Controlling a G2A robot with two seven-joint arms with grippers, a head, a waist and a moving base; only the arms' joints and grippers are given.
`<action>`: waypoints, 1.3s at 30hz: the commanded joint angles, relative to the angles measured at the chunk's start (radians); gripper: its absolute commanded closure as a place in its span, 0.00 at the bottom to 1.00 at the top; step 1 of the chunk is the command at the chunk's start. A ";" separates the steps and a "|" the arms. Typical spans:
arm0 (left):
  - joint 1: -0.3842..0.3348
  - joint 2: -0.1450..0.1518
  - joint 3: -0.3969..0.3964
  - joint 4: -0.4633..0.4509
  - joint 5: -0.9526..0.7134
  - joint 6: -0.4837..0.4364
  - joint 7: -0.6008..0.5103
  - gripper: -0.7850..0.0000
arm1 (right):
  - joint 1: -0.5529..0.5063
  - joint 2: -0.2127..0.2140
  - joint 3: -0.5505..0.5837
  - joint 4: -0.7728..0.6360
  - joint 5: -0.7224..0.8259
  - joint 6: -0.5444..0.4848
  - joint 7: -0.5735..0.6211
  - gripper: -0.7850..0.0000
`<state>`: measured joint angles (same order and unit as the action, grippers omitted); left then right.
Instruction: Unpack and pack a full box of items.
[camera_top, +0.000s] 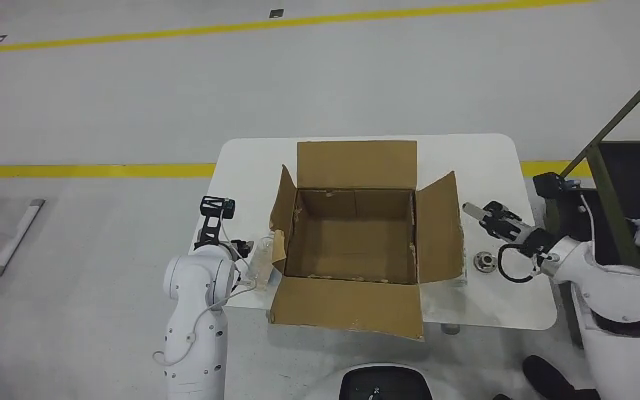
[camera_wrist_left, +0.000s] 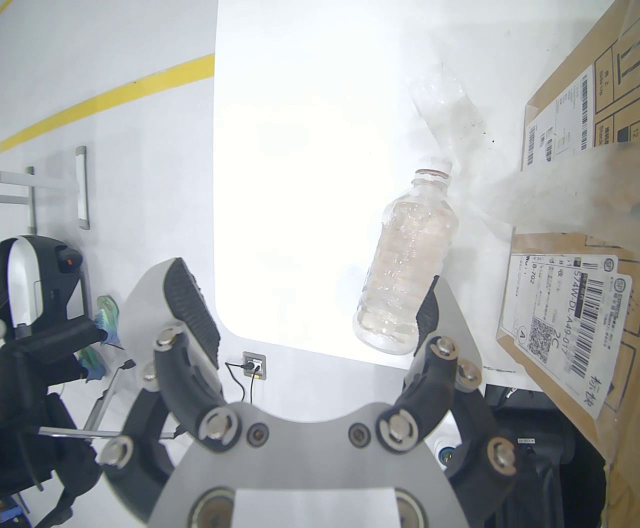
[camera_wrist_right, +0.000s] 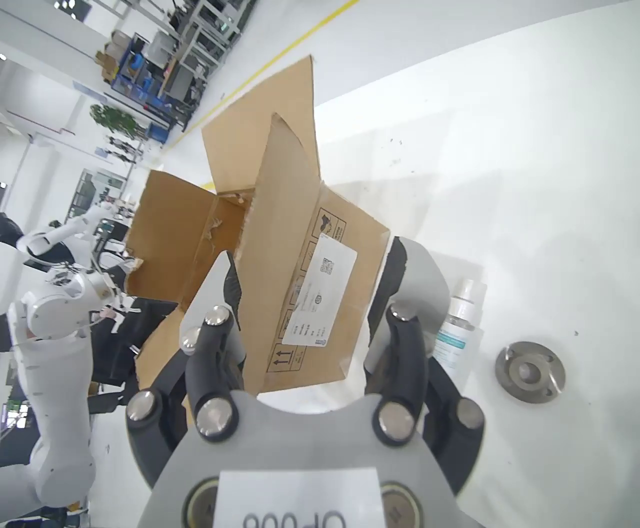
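Top view: cardboard box (camera_top: 350, 305) sits mid-table (camera_top: 480, 160), open, all four flaps splayed outward, brown floor of the box showing. One arm on each side of the box. Left wrist view: left gripper (camera_wrist_left: 305, 280) beside the box's labelled outer wall, fingers spread wide and grasping nothing. Clear plastic bottle (camera_wrist_left: 407, 260) lies on its side just beside that wall, cap end pointing away from the gripper. One finger pad (camera_wrist_left: 425, 310) overlaps the bottle's base; cannot tell whether it touches. Crumpled clear plastic piece (camera_wrist_left: 445, 115) lies past the bottle's cap, also near the box. Right wrist view: right gripper (camera_wrist_right: 314, 255) on the opposite side of the box, fingers released and apart, a box corner with a white label framed between them. Small white-capped bottle (camera_wrist_right: 457, 325) lies close beside that box wall. Metal flange (camera_wrist_right: 530, 371) lies flat just beyond the small bottle, farther from the box.
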<state>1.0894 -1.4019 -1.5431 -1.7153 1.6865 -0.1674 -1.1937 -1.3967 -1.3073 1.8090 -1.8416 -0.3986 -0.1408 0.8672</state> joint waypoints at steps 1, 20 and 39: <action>0.000 0.000 0.000 0.000 0.000 0.000 0.000 0.00 | 0.001 0.005 0.011 -0.006 0.035 -0.012 0.025 0.26; 0.000 0.000 0.000 0.000 0.000 0.000 0.000 0.00 | 0.091 0.028 -0.110 0.106 0.037 0.008 0.001 1.00; 0.000 0.000 0.000 0.000 0.000 0.000 0.000 0.00 | 0.165 0.036 -0.127 0.276 0.211 -0.023 -0.202 1.00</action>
<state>1.0894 -1.4019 -1.5431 -1.7153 1.6865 -0.1674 -1.1937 -1.2237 -1.2721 1.6796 -1.5671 -0.1954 -0.1639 0.6789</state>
